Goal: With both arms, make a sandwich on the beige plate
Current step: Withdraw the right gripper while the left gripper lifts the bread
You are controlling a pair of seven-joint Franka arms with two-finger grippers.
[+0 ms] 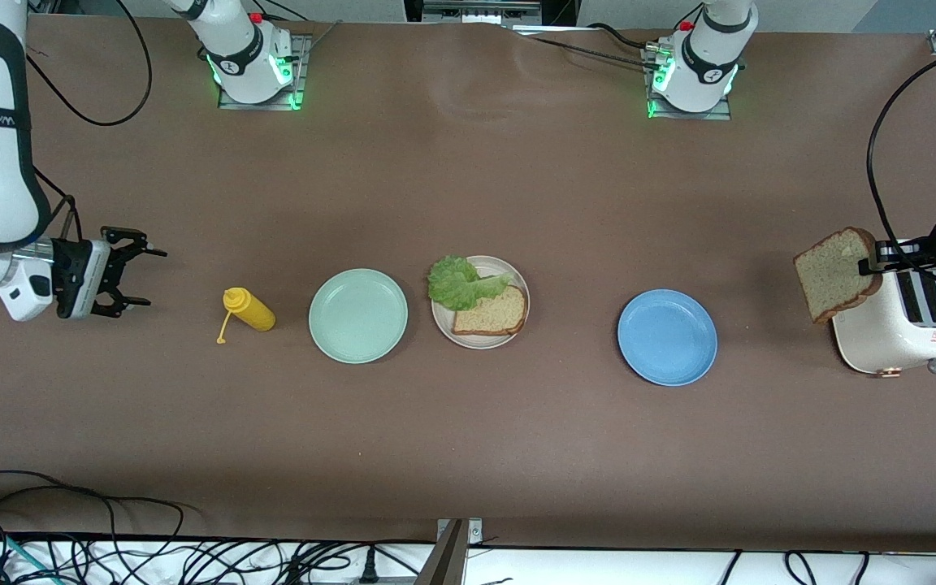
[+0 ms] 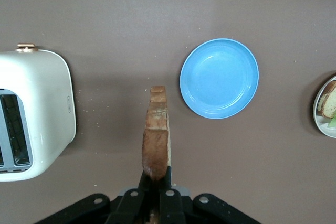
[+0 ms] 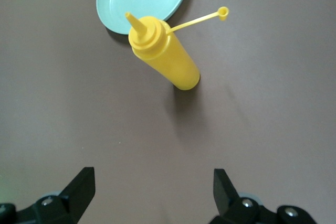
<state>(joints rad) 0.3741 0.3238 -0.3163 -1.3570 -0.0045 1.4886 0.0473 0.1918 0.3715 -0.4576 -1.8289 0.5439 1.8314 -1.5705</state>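
A second bread slice [image 1: 834, 275] is being pinched on edge by the left gripper [image 2: 156, 184], above the toaster [image 1: 899, 329]. The beige plate [image 1: 480, 337], carrying the lower slice [image 1: 491, 313] and lettuce [image 1: 460, 282], is lying well apart from this gripper toward the right arm's end, past the blue plate [image 1: 667, 337]. The right gripper [image 1: 133, 278], fingers spread, is moving above the table, short of the mustard bottle [image 1: 250, 309].
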